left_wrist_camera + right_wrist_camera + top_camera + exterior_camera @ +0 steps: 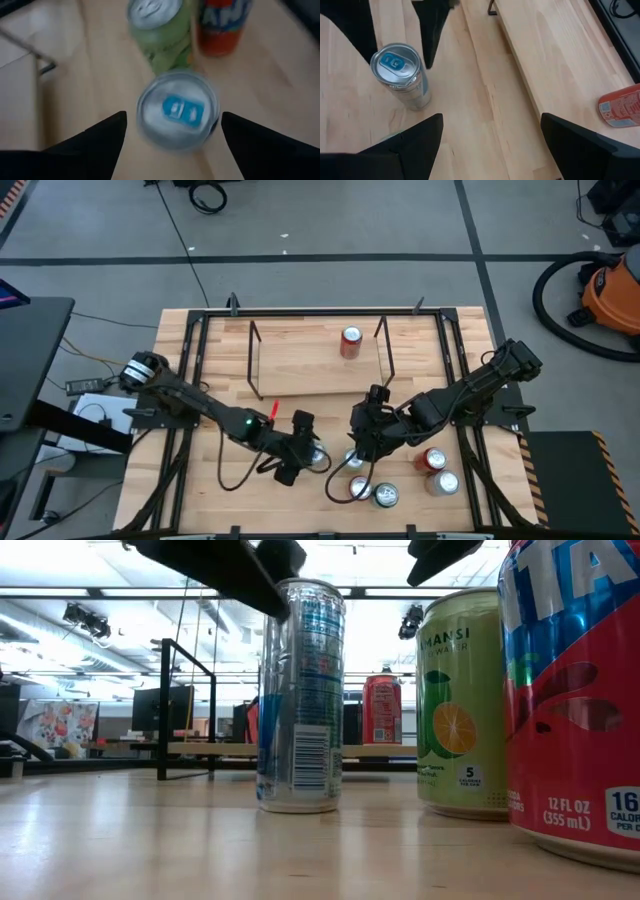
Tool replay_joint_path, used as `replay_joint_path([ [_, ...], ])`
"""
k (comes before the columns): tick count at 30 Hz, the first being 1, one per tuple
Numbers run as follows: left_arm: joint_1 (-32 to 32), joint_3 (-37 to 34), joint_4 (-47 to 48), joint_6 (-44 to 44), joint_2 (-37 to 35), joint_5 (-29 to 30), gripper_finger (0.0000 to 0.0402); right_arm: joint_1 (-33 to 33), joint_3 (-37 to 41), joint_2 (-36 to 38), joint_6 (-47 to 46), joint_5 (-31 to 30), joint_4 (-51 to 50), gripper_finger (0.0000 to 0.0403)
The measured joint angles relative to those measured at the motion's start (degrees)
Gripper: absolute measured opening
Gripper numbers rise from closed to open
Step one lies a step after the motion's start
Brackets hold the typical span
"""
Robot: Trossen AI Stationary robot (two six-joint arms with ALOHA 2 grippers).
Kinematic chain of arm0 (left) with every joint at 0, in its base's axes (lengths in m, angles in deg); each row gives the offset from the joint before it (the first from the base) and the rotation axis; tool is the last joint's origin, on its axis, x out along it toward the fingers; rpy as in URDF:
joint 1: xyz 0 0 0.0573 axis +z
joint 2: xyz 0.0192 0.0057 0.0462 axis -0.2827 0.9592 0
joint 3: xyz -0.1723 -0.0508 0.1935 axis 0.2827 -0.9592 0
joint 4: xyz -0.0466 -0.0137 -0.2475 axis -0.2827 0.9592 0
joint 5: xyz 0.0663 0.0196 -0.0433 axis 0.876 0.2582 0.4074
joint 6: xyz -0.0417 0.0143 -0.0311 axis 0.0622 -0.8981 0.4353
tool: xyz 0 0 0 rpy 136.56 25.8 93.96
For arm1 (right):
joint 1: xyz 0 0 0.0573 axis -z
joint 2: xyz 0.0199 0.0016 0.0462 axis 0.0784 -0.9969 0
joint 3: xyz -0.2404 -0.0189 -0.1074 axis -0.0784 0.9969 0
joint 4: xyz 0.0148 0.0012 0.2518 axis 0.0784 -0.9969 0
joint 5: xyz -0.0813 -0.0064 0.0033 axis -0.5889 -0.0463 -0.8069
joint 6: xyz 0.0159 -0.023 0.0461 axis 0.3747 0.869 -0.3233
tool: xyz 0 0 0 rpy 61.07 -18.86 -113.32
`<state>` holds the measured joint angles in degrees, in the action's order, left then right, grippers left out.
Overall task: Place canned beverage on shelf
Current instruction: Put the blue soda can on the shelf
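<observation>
A slim silver-and-blue can (177, 112) stands upright on the wooden table (230, 500), also seen in the low view (300, 695). My left gripper (172, 117) is open just above it, one finger on either side of the can's top, with a gap showing. My right gripper (492, 117) is open and holds nothing, hovering over the table (360, 435) between the front cans and the shelf. The shelf (310, 365) stands at the table's far middle. A red can (350, 342) stands upright on the right part of its wood deck.
A green can (462, 705) and a red-and-blue can (575, 700) stand right of the slim one. Several more cans (385, 496) cluster near the front edge, under and right of my right arm. A black frame (195, 360) edges the table.
</observation>
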<state>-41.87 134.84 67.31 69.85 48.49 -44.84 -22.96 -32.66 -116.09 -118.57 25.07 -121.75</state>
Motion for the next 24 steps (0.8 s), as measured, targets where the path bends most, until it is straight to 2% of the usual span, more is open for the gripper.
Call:
replay_joint_path([
  [6, -3.87, 0.00, 1.38, 8.63, -2.28, 7.29, 0.0337, -0.06, 0.00, 0.00, -0.62, -0.59, 1.40, 0.0347],
  [11, -7.14, 0.00, 1.53, 19.48, -2.32, 16.94, 0.0337, -0.33, -0.01, -0.20, -0.85, -4.91, 2.34, 0.0347],
  [16, -9.52, 0.00, -0.26, 29.92, -1.79, 21.59, 0.0337, -0.33, 0.00, -0.22, -1.72, -6.30, 2.54, 0.0347],
  [20, -10.85, 0.02, -1.33, 33.34, -1.79, 25.87, 0.0337, -0.33, 0.00, -0.22, -0.85, -6.36, 3.40, 0.0347],
  [24, -14.23, 0.02, -1.94, 34.61, -0.92, 32.95, 0.0337, -0.50, 0.02, -0.22, 0.07, -7.02, 3.74, 0.0347],
])
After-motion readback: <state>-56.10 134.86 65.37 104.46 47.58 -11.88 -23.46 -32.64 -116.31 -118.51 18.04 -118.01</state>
